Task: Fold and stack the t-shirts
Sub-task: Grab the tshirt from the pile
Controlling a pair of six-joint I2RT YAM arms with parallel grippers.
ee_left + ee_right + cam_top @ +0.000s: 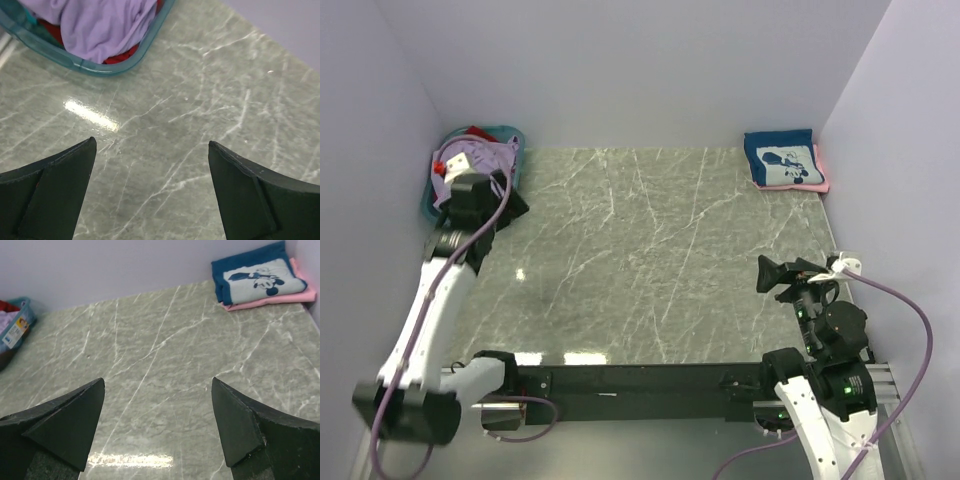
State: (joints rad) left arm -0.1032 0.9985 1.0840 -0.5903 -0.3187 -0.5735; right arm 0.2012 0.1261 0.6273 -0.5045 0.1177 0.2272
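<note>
Left gripper (152, 150) wide, empty; we should reach to 11 o'clock and pinch lavender shirt (105, 25) above tub (102, 68) rim.

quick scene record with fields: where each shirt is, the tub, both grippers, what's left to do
folded stack: navy shirt lying on pink shirt, far right corner of the table
unfolded: lavender shirt heaped over red shirt, inside teal tub, far left
left gripper: open, empty, over bare table just short of the tub
right gripper: open, empty, near side on the right
left to do: lavender and red shirts not yet folded
</note>
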